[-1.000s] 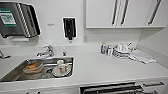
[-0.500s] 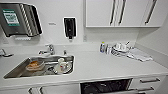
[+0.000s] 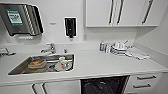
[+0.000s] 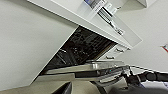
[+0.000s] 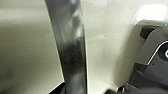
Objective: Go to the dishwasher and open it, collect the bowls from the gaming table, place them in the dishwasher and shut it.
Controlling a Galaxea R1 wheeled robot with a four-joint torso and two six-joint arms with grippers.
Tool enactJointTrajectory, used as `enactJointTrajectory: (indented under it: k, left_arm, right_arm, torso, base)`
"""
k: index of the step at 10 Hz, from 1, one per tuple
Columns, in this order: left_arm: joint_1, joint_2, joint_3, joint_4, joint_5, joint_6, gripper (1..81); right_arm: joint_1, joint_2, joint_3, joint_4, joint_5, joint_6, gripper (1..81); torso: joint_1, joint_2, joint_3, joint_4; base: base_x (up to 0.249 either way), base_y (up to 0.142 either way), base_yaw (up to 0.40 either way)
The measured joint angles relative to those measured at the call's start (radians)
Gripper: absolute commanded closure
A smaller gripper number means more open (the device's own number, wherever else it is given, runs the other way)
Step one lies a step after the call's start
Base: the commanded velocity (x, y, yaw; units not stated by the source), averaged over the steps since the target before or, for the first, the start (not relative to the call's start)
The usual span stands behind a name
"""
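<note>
The dishwasher stands open under the white counter, right of the sink, and its dark interior with wire racks shows. In the left wrist view its steel-fronted door hangs partly lowered in front of the dark cavity. The right wrist view is very close to a blurred strip of brushed steel, with the door's pale steel front behind it. The gaming table and its bowls are out of view.
A steel sink holds a bowl with something orange and a white mug. Stacked dishes and a cloth lie on the counter at the right. White drawers flank the dishwasher, and wall cabinets hang above.
More of the dishwasher's dark opening shows under the counter edge than a second ago. The counter and sink keep nearly the same place in the view.
</note>
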State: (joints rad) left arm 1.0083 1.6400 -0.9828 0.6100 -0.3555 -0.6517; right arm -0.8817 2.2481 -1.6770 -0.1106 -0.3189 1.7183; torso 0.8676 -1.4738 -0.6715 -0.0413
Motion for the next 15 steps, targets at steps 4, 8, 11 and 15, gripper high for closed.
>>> enactJointTrajectory:
  k: [4, 8, 11, 15]
  left_arm:
    - [0.001, 0.005, -0.001, 0.005, 0.021, 0.000, 1.0]
    - [0.000, 0.023, -0.001, 0.007, 0.048, 0.000, 1.0]
    - [0.000, 0.034, -0.001, 0.008, 0.059, 0.000, 1.0]
    - [0.004, 0.055, -0.011, 0.011, 0.072, 0.000, 1.0]
  right_arm:
    - [-0.013, 0.058, -0.069, 0.006, 0.081, -0.001, 1.0]
    - [-0.072, 0.101, -0.106, 0.006, 0.088, -0.010, 1.0]
    - [-0.100, 0.101, -0.108, 0.006, 0.029, -0.016, 1.0]
    - [-0.122, 0.103, -0.135, 0.005, 0.023, -0.029, 1.0]
  torso:
    - [0.000, 0.000, 0.000, 0.000]
    - [0.000, 0.000, 0.000, 0.000]
    - [0.000, 0.000, 0.000, 0.000]
    - [-0.001, -0.001, 0.000, 0.000]
  base:
    - [-0.087, 0.000, 0.000]
    - [-0.087, 0.000, 0.000]
    - [-0.088, 0.000, 0.000]
    - [-0.022, 0.000, 0.000]
